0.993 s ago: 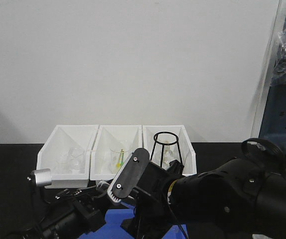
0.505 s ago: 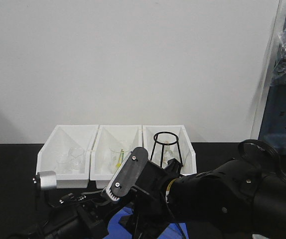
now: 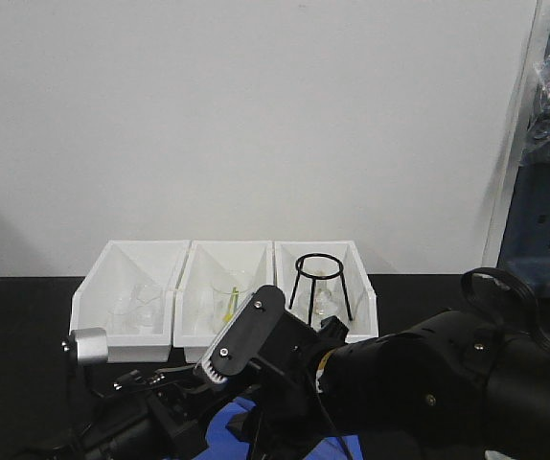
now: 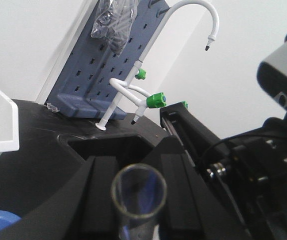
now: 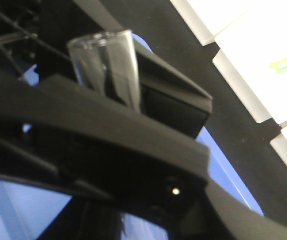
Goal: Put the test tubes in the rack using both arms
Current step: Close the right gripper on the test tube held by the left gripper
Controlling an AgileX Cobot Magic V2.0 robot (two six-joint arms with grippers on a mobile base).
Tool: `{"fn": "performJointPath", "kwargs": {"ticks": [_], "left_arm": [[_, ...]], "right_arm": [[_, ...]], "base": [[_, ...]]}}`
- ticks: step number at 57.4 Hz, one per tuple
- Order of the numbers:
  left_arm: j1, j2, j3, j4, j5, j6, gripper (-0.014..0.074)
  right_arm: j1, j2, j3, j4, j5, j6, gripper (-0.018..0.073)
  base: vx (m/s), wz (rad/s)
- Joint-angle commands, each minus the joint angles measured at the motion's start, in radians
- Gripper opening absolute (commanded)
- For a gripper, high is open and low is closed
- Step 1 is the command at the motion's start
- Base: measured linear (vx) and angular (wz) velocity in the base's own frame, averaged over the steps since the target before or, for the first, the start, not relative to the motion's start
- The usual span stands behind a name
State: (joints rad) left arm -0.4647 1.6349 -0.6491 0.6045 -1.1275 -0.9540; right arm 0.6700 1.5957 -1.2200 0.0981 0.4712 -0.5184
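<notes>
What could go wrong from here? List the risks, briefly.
1. The glass test tube stands between the fingers of the left gripper. If the grip is loose, it could slip out and break.
2. In the front view the right arm and left arm crowd together low over the table, so a small misjudged move might knock the tube.
3. The rack shows in no view, so alignment with a hole cannot be checked yet.

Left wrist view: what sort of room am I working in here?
Probably a laboratory bench: a white gooseneck faucet with green valves, a blue pegboard behind it, and a glass test tube up close.
</notes>
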Motion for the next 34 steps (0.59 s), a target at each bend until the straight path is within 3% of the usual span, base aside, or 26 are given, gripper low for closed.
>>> {"fn": "performJointPath", "kwargs": {"ticks": [1,12,34], "left_arm": [[-0.009,-0.034,-0.026,-0.029,-0.077,-0.006,0.0021],[-0.009,-0.034,-0.026,-0.03,-0.077,-0.006,0.0088],[-0.009,-0.034,-0.026,-0.039,-0.101,-0.006,0.0407]], "right_arm": [[-0.001,-0.04,-0.035,0.024,-0.076,-0.003,0.0108],[-0.001,-0.04,-0.035,0.045,-0.076,-0.006,-0.0016],[-0.008,-0.04,-0.035,0.045,-0.084,0.049,-0.0011]], "base": [[0.0,0.0],[0.0,0.0],[0.0,0.0]]}}
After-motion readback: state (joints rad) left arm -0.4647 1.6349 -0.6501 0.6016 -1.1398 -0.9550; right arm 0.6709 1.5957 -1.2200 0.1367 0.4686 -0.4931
